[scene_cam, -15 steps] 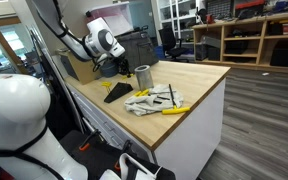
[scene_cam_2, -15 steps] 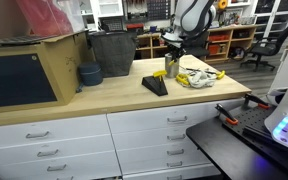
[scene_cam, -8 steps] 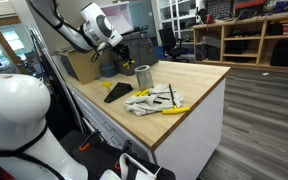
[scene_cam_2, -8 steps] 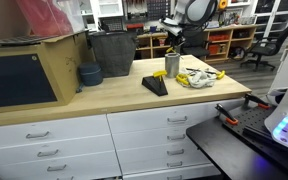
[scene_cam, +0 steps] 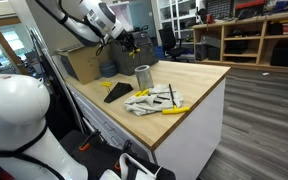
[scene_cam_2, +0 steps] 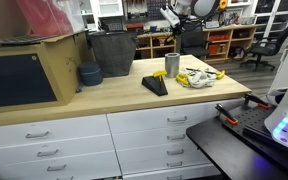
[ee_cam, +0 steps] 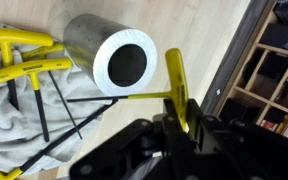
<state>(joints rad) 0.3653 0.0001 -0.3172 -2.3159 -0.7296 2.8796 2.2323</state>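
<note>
The wooden tabletop point(scene_cam: 199, 75) carries a grey cloth point(scene_cam: 144, 103) strewn with spare keys point(ee_cam: 24, 45), with an upright metal cup point(ee_cam: 124, 65) beside it. Raised above them, the claw point(ee_cam: 179, 130) is nearly closed on a yellow T-handled key point(ee_cam: 177, 85). The key's thin shaft slants downward, and the cup's open mouth lies below, just ahead.
</note>
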